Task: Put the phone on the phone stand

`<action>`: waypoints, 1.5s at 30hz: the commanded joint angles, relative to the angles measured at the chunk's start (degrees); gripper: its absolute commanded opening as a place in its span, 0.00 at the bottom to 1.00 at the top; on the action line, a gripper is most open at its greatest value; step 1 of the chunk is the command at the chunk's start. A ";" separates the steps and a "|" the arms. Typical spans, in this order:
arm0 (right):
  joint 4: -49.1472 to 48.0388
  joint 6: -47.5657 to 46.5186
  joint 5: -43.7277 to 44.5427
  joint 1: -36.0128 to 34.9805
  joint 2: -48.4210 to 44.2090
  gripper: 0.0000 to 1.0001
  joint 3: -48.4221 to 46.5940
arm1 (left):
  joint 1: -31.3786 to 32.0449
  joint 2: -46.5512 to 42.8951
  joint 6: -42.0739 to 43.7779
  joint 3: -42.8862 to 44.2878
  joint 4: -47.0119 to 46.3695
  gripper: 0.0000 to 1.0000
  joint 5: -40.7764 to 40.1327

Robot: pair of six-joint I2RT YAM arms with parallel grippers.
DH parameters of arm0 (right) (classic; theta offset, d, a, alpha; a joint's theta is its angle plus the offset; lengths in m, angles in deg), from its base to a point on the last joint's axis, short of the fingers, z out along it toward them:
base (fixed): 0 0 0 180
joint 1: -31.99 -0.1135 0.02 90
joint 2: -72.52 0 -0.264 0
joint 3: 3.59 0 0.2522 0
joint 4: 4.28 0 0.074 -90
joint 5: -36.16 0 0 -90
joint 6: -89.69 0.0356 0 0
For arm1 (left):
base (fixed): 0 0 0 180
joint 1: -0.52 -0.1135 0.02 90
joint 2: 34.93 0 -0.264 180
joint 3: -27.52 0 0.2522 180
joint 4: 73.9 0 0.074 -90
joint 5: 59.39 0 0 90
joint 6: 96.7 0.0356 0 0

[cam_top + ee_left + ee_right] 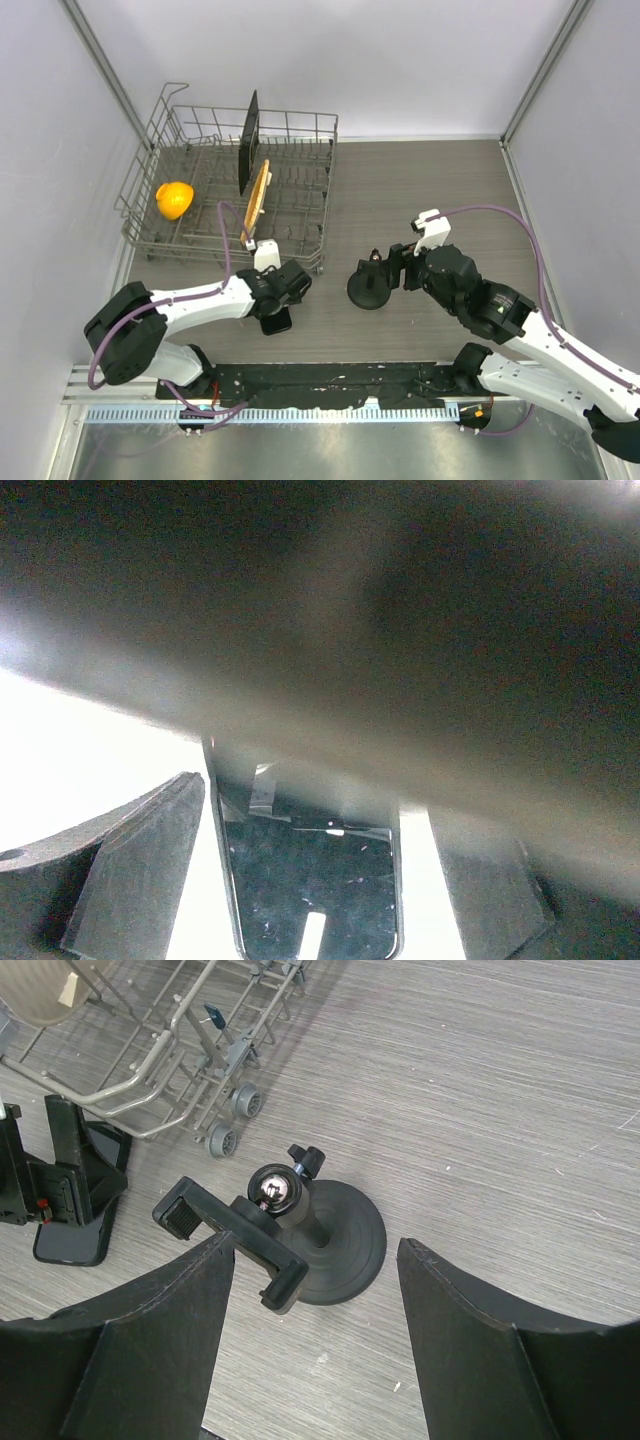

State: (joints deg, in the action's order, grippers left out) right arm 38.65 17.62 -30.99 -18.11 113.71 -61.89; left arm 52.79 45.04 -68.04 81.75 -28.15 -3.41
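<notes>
The phone [277, 321], a glossy black slab, lies flat on the wooden table just in front of the dish rack. It also shows in the left wrist view [310, 890] and the right wrist view [72, 1235]. My left gripper [279, 306] is open right above it [312, 805], fingers straddling the phone with bright gaps on both sides. The phone stand [369, 290], with its round base, ball joint and clamp, stands in the middle of the table [340, 1235]. My right gripper [393, 268] is open and empty, hovering just right of the stand, its fingers [170, 1330] framing the base.
A wire dish rack [150, 225] on small wheels stands at the back left [150, 1055]. It holds an upright black square plate [248, 140], a tilted wooden plate [256, 205] and an orange object [174, 199]. Side walls close in the table.
</notes>
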 commanded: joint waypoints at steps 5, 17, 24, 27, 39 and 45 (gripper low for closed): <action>-1.66 -0.27 0.70 0.10 -0.67 0.72 -1.26 | -1.12 0.29 -8.53 -4.25 1.24 0.92 6.42; -2.54 0.17 -0.09 0.10 -0.06 0.72 -0.38 | 0.63 -7.36 -7.30 -7.51 2.03 0.95 5.90; -2.54 0.17 -0.26 0.01 0.12 0.72 -0.55 | 2.74 -10.08 -6.16 -7.68 1.24 0.98 4.85; -2.62 0.26 -0.26 0.01 0.03 0.72 -0.29 | 3.80 -12.11 -4.05 -7.77 1.15 0.98 3.44; -2.62 0.52 -0.79 0.10 0.12 0.72 -0.38 | 6.44 -13.44 -5.88 -8.74 1.14 1.00 -0.78; -2.98 0.96 -1.41 0.10 0.30 0.72 -0.29 | 7.93 -1.07 -9.75 -4.44 2.55 1.00 -2.71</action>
State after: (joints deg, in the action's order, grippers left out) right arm 38.24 17.88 -31.93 -18.11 113.92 -61.76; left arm 59.52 36.49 -74.38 74.21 -27.27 -2.90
